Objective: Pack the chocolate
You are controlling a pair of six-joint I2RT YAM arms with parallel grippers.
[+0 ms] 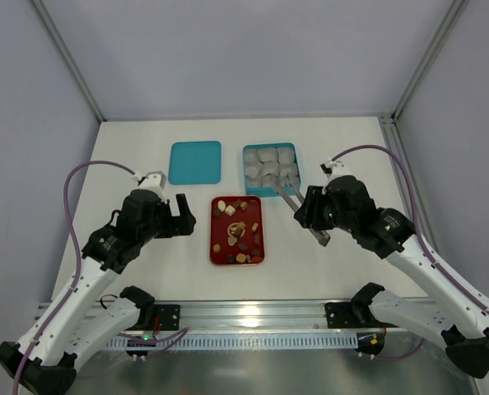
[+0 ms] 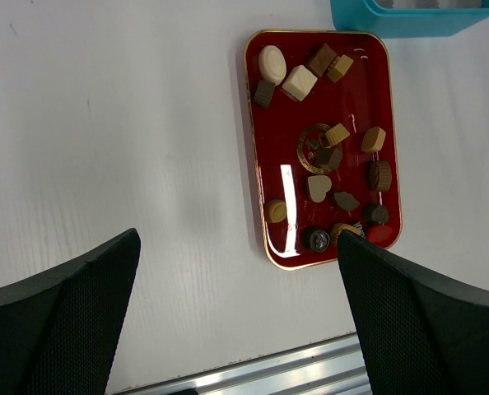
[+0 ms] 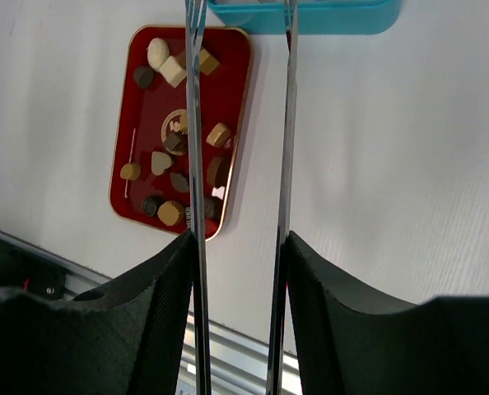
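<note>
The right gripper [image 1: 314,219] is clamped on a pair of long metal tweezers [image 1: 292,202], its two black fingers [image 3: 164,290] pressing the thin arms from outside; the arms themselves stand apart with nothing between them. In the top view the tweezers point away from the robot, and their tips lie over the near edge of the teal box [image 1: 246,169], which is filled with pale paper cups [image 1: 269,164]. In the right wrist view the tips run out of the picture. The left gripper [image 1: 181,216] is released, with its fingers spread wide and holding nothing, and it hangs over the white table [image 1: 335,271] just to the left of the red tray [image 1: 214,239]. The chocolate [image 1: 237,230] is all on this red tray, between the two grippers: small dark brown, light brown and cream pieces, scattered loosely, one cream piece having a heart shape [image 2: 319,188]. A teal lid [image 1: 195,162] lies flat to the left of the box, apart from it.
</note>
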